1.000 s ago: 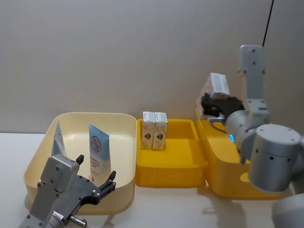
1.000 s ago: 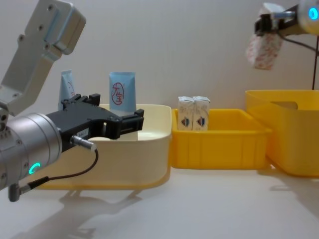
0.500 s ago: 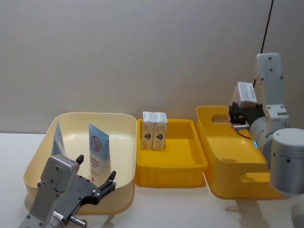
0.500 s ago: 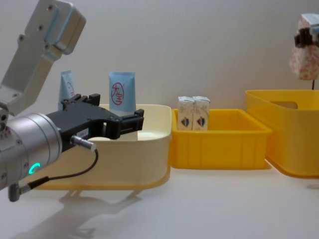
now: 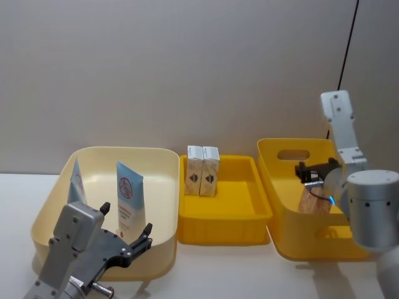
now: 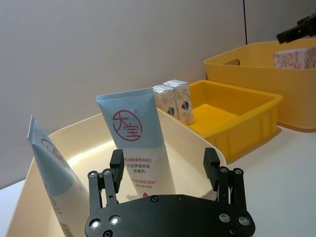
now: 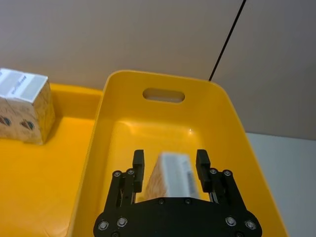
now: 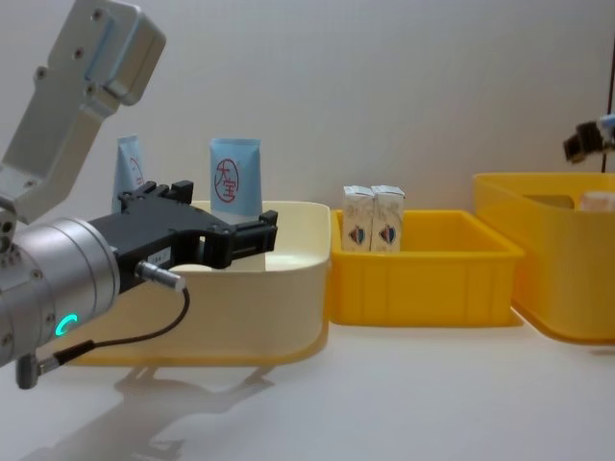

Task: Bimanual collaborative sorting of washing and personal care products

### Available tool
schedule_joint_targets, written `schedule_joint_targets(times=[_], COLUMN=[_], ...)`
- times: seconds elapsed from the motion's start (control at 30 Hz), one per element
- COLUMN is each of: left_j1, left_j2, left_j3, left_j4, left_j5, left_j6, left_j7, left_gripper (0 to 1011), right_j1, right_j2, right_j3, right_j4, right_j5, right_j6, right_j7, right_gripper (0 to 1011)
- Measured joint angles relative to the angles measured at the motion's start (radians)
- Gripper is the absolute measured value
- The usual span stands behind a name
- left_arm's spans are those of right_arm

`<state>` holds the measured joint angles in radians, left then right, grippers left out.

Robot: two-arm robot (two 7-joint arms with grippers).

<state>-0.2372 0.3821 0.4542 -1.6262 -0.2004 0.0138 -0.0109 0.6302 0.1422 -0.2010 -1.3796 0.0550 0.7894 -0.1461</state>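
Two white cartons (image 5: 203, 171) stood in the back-left corner of the shallow yellow tray (image 5: 230, 215). Left of the tray, the left gripper (image 5: 126, 219) gaped before squeeze tubes (image 5: 129, 200) in a cream bin (image 5: 156, 156). Right of the tray, the right gripper (image 5: 315, 169) hung above a patterned carton (image 5: 313, 200) in a deep yellow bin (image 5: 280, 240).

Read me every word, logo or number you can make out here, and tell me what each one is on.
"大宝" in a red ring: front tube in the cream bin.
Small red and dark print below it: partly readable, with "维他命B5" and "大宝保湿舒缓洗面奶".
Rear tube: red ring partly seen, characters unreadable.
Two cartons in the middle bin: blue-red emblem, no readable words.
Carton in the right bin: label blurred, unreadable.
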Motion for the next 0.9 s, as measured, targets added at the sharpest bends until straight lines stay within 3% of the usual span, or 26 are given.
schedule_joint_targets(times=[0.33, 0.47, 0.9], left_j1=[0.000, 0.000, -0.007], left_j2=[0.000, 0.000, -0.002], left_j3=[0.000, 0.000, 0.000], left_j4=[0.000, 0.000, -0.009], left_j5=[0.000, 0.000, 0.004], left_j6=[0.000, 0.000, 0.002], left_j7=[0.000, 0.000, -0.004], left_gripper=[1003, 1003, 1003], right_j1=[0.045, 0.054, 0.073], right_j2=[0.000, 0.000, 0.000], right_j3=[-0.020, -0.024, -0.031], right_j4=[0.104, 0.128, 0.169], right_j5=[-0.007, -0.008, -0.010], right_j6=[0.036, 0.044, 0.057], right_j7=[0.036, 0.043, 0.057], right_gripper=[927, 1001, 1001])
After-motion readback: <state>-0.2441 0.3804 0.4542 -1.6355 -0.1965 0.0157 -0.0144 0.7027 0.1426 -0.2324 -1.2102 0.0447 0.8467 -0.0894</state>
